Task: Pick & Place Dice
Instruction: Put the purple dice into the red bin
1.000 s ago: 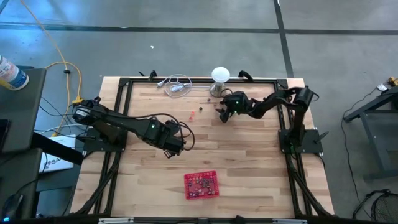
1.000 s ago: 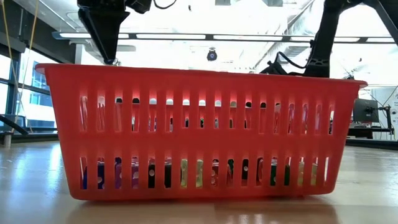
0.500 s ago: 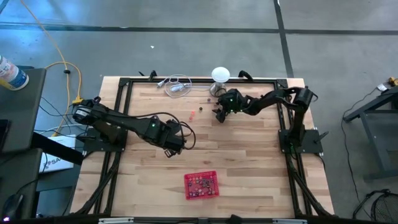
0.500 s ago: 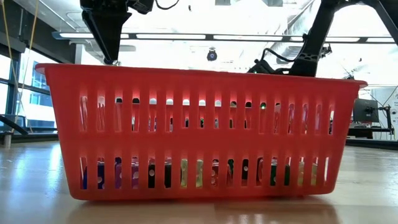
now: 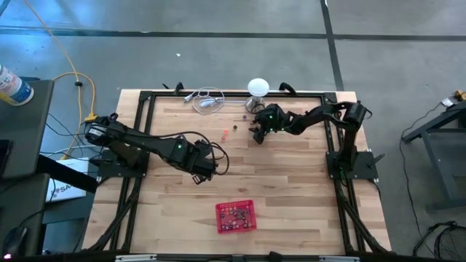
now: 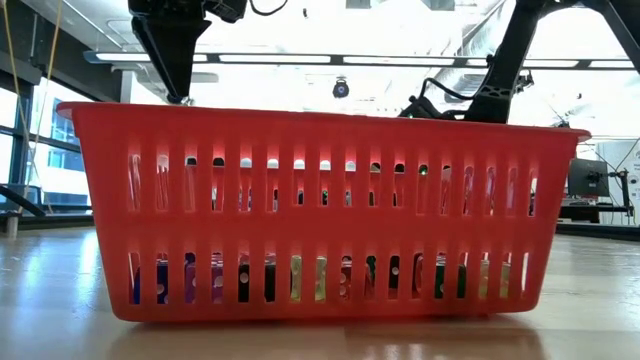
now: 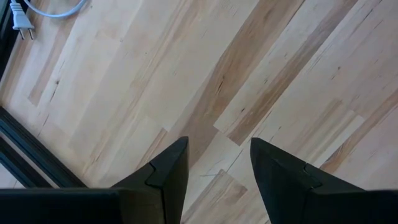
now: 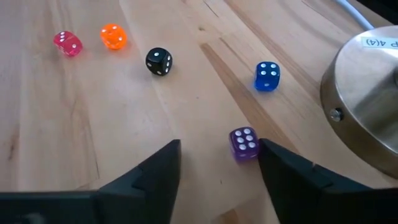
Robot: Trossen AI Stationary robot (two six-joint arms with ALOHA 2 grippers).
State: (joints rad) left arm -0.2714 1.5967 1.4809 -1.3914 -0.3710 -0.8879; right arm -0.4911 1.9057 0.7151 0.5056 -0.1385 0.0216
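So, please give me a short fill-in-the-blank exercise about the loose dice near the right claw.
1. Between the right claw's fingers lies a ____ die.
2. The pink die lies next to an ____ die.
3. The black die shows ____ white pips on its side.
4. The red basket sits near the table's ____ edge.

Missing words: purple; orange; two; front

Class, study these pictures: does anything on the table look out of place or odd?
Five dice lie loose on the wood near the metal stand base: pink, orange, black, blue, purple. The rest sit in the red basket.
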